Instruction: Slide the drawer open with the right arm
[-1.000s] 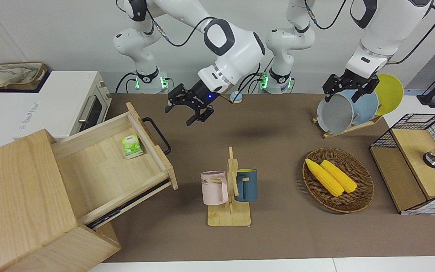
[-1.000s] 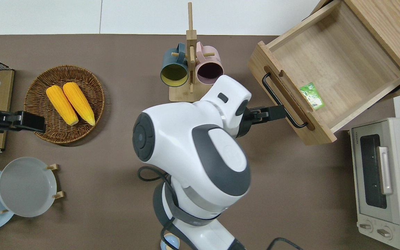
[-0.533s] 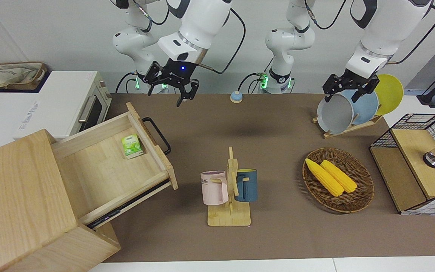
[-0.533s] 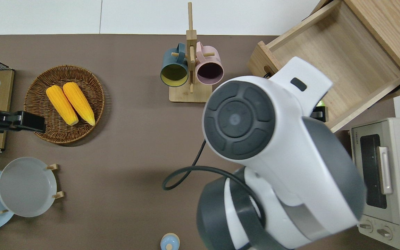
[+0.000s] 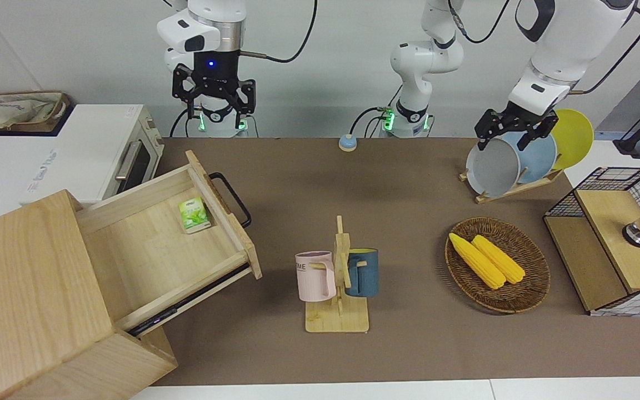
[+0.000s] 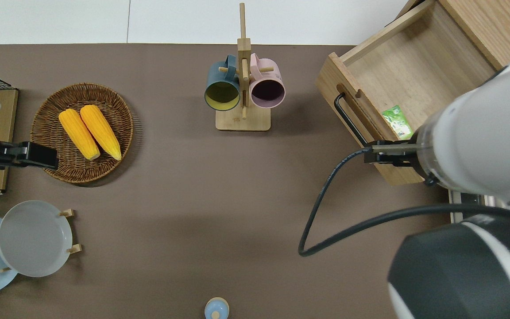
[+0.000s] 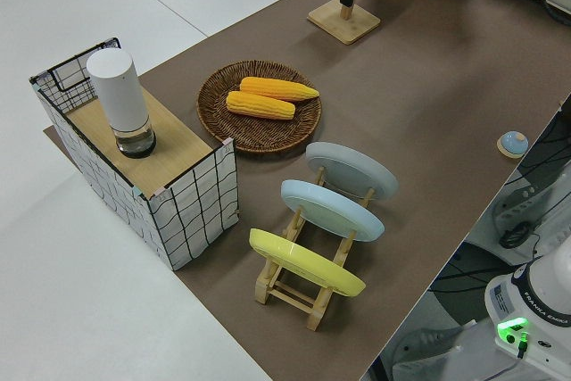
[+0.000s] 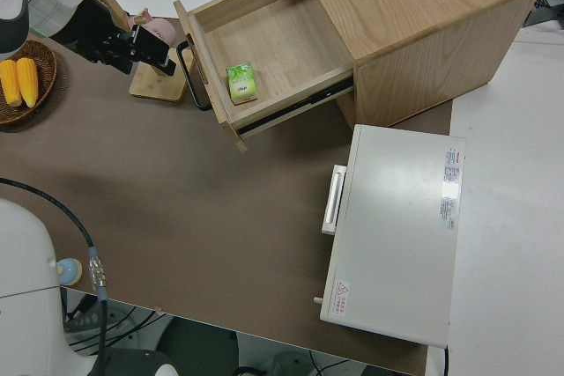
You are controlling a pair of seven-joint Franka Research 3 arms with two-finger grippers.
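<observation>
- The right gripper (image 5: pixel 214 105) is in the upper left of the front view, raised high and pointing down. Its fingers are spread wide and hold nothing.
- The gripper's fingers are visible in the overhead view, over the front edge of the open drawer.
- The drawer (image 5: pixel 153 250) is in the lower left of the front view, already pulled well out of its cabinet (image 5: pixel 25 289). A green packet (image 5: pixel 193 214) lies inside.
- Key relation: the handle (image 5: pixel 231 197) sits below the gripper in the frame, well apart from it. The bar's long axis runs diagonally, upper left to lower right.
- The right arm is clearly the nearer one. The left gripper (image 5: pixel 511 130) is parked.
- Judgement: the task looks done, with no further pull needed. Any re-grasp would need the fingers set across that diagonal bar.
</observation>
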